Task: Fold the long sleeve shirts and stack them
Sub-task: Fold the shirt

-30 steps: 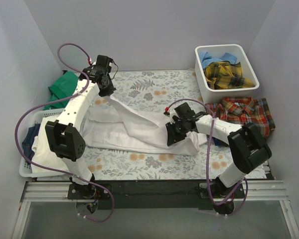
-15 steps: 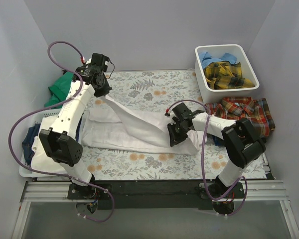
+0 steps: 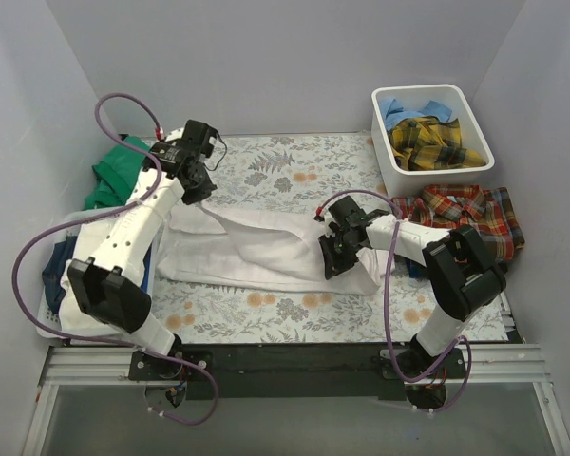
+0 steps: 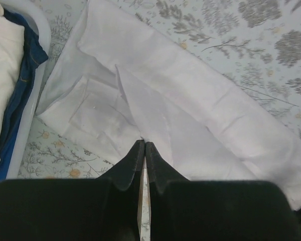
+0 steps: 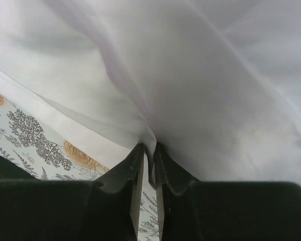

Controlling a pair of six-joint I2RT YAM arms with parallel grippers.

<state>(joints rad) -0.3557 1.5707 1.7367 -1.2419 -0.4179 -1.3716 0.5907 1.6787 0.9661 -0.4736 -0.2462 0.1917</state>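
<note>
White shirt [image 3: 256, 249] lies spread across mid-frame on the cover [image 3: 294, 161], partly folded lengthwise. Left gripper [image 4: 143, 145] is pinched tight on a thin edge of it at the cloth's upper left, lifting a ridge off the table. Right gripper [image 5: 148, 149] is clamped on a fold at the shirt's right end, low against the cover.

Risks as I read them:
- Left pinch is at the very fingertips, with little cloth in the bite. A sideways tug could slide it out and the fold collapses.
- Both grips are on one garment and the span between looks near taut. If the arms move apart or out of sync, one end pulls free or the whole shirt drags and skews.
- Right fold looks several layers thick; can't tell how many are caught. Too many and the underside comes along and bunches.
- Right fingers sit close to the cover and could nip it too.
- Shirt's left edge is just beside the basket [image 3: 46, 328]; a swing that way may snag the rim.

Other shirts: red plaid [image 3: 465, 214] at right, yellow plaid [image 3: 432, 142] and blue [image 3: 399, 109] in the bin [image 3: 437, 180], upper right, untouched.
</note>
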